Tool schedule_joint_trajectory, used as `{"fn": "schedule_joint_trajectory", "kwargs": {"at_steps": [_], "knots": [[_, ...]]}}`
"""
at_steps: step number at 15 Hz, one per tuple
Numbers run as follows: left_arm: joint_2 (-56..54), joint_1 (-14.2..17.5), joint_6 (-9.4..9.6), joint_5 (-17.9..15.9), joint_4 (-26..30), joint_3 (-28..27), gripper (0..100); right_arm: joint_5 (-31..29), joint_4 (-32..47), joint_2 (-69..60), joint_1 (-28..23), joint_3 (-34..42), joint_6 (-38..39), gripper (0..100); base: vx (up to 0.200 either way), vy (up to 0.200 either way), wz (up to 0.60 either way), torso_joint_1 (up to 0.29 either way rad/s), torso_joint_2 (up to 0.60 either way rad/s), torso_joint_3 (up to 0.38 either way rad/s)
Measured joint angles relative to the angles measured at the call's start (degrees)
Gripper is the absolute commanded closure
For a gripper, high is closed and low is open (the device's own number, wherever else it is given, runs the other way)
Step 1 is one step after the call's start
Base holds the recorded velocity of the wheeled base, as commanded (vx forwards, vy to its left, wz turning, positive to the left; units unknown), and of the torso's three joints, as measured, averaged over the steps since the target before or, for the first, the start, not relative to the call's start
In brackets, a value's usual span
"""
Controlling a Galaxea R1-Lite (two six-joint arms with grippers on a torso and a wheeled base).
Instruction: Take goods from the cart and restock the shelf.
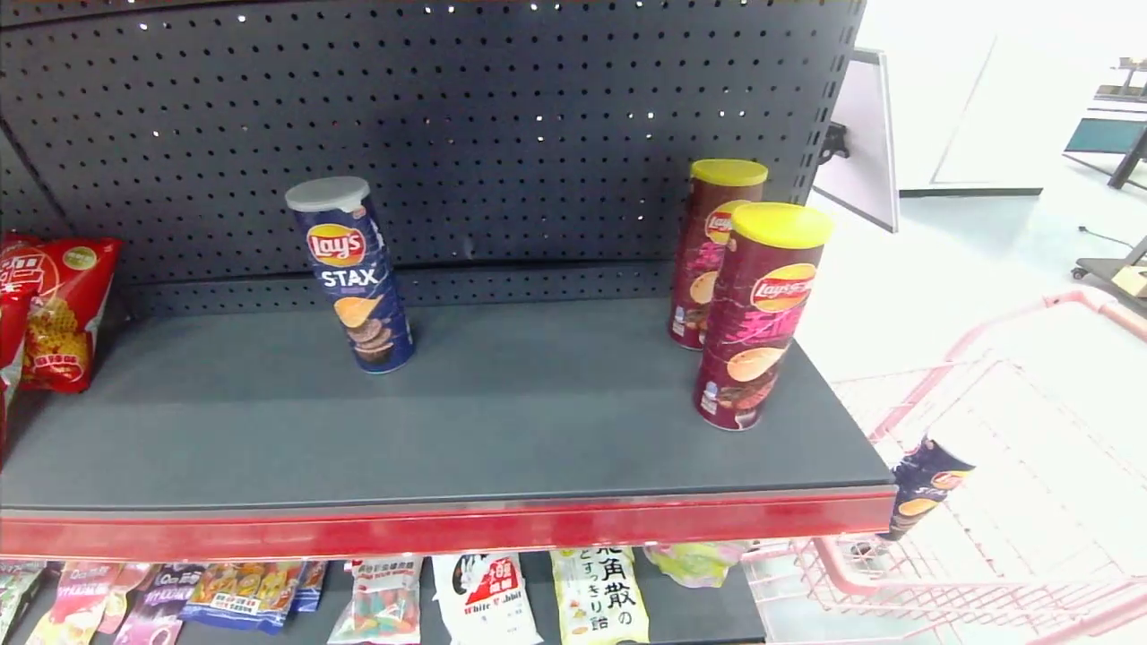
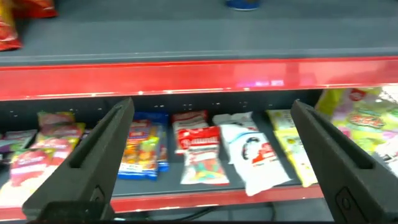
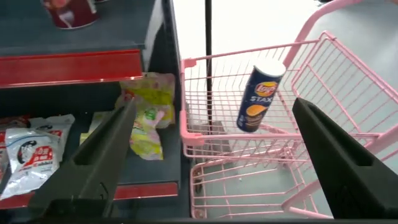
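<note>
Dark pegboard [image 1: 493, 116] is backing the grey shelf [image 1: 538, 421], with the pink cart [image 3: 236, 138] sitting off its right end. Two maroon cans [image 1: 762, 313] are standing upright at the shelf's right end, a blue can [image 1: 354, 273] left of centre; a second blue can [image 3: 259, 96] is leaning in the cart. Left gripper [image 2: 212, 104] and right gripper [image 3: 212, 104] are both gaping empty.

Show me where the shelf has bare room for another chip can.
The widest bare patch lies between the blue can and the two maroon cans; a smaller one between the red snack bags and the blue can. The right end is crowded.
</note>
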Motion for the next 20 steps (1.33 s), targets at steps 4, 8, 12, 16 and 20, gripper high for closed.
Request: {"fn": "schedule_joint_trajectory", "kwargs": {"at_steps": [4, 8, 12, 16, 20], "knots": [[0.0, 0.0, 0.00, 0.0, 0.0, 0.0, 0, 0.0, 0.0, 0.0, 0.0, 0.0, 0.0, 0, 0.000, -0.200, 0.00, 0.005, 0.00, 0.004], [0.0, 0.0, 0.02, 0.0, 0.0, 0.0, 0, 0.0, 0.0, 0.0, 0.0, 0.0, 0.0, 0, 0.000, -0.200, 0.00, 0.001, 0.00, 0.002], [0.0, 0.0, 0.02, 0.0, 0.0, 0.0, 0, 0.0, 0.0, 0.0, 0.0, 0.0, 0.0, 0, 0.000, -0.200, 0.00, 0.001, 0.00, 0.000], [0.0, 0.0, 0.02, 0.0, 0.0, 0.0, 0, 0.0, 0.0, 0.0, 0.0, 0.0, 0.0, 0, 0.000, -0.200, 0.00, 0.001, 0.00, 0.002], [0.0, 0.0, 0.02, 0.0, 0.0, 0.0, 0, 0.1, 0.0, 0.0, 0.0, 0.0, -0.1, 0, 0.000, -0.200, 0.00, 0.002, 0.00, 0.005]]}}
